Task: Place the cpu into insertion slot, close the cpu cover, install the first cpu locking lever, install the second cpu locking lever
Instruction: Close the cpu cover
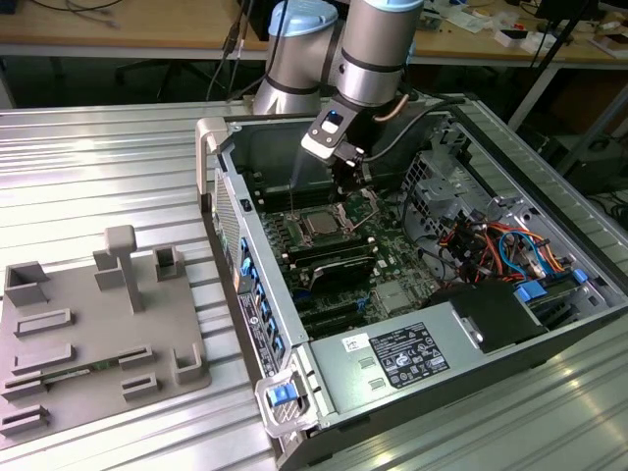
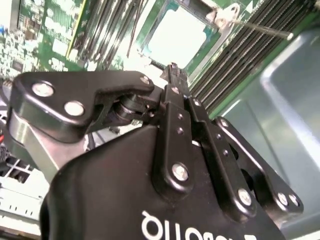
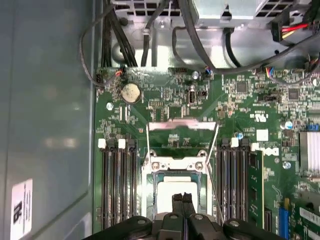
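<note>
- Your end effector [image 3: 182,196] had its two fingers pressed together with nothing between them, a shape that, to my eye, suited nudging or pushing rather than pinching
- The cpu [image 3: 165,192] lay flat inside the insertion slot [image 3: 148,192], directly beneath the fingertips. In the first wrist view the tips overlapped its silver top, but you could not tell from these views whether they touched it
- The cpu cover [image 3: 182,123] stood tipped open on its hinge just beyond the end effector, with green board showing through its cut-out centre. Judged from that, the seating step looked done and the closing step not yet done
- A locking lever [image 2: 260,28] stuck out as a thin rod past the socket in the second wrist view, which probably explained why the cover was free to stand up
- Your arm [image 1: 373,49] reached steeply down from above into the open computer case [image 1: 250,285], which lay on its side on the ribbed counter [image 1: 98,167]
- A grey parts fixture [image 1: 98,334] sat on the counter outside the case, well apart from the end effector
</note>
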Tool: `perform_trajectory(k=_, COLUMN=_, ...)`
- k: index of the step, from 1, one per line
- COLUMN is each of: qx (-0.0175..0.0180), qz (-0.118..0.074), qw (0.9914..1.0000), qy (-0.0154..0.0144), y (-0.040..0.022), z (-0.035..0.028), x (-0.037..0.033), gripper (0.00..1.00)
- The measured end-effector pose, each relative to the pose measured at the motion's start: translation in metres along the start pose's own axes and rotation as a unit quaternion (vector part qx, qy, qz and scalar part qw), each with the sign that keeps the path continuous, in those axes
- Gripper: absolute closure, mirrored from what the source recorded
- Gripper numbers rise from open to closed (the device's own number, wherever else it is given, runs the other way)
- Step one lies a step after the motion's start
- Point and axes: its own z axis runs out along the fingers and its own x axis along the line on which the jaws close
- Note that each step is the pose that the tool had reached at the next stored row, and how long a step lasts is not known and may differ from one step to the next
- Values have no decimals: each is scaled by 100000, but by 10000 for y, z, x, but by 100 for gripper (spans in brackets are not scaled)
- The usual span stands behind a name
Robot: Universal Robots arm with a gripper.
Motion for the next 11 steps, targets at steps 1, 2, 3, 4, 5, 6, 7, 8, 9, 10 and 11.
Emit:
perform_trajectory(k=1, qx=6, qz=-11, qw=100000, qy=1, y=51, z=2, x=0, gripper=89)
perform_trajectory(k=2, qx=5, qz=-9, qw=100000, qy=4, y=95, z=5, x=1, gripper=89)
perform_trajectory(k=3, qx=7, qz=-9, qw=100000, qy=6, y=153, z=8, x=1, gripper=89)
perform_trajectory(k=4, qx=12, qz=-10, qw=100000, qy=4, y=202, z=10, x=2, gripper=89)
perform_trajectory(k=5, qx=18, qz=-15, qw=100000, qy=4, y=285, z=15, x=2, gripper=89)
perform_trajectory(k=6, qx=21, qz=-10, qw=100000, qy=1, y=362, z=18, x=5, gripper=89)
perform_trajectory(k=7, qx=21, qz=-19, qw=100000, qy=-1, y=387, z=19, x=6, gripper=89)
perform_trajectory(k=8, qx=24, qz=-11, qw=100000, qy=-11, y=412, z=17, x=7, gripper=89)
perform_trajectory(k=9, qx=19, qz=-9, qw=100000, qy=-9, y=445, z=1, x=8, gripper=89)
perform_trajectory(k=10, qx=22, qz=-14, qw=100000, qy=-16, y=457, z=-14, x=8, gripper=89)
perform_trajectory(k=11, qx=21, qz=-17, qw=100000, qy=-23, y=470, z=-26, x=10, gripper=89)
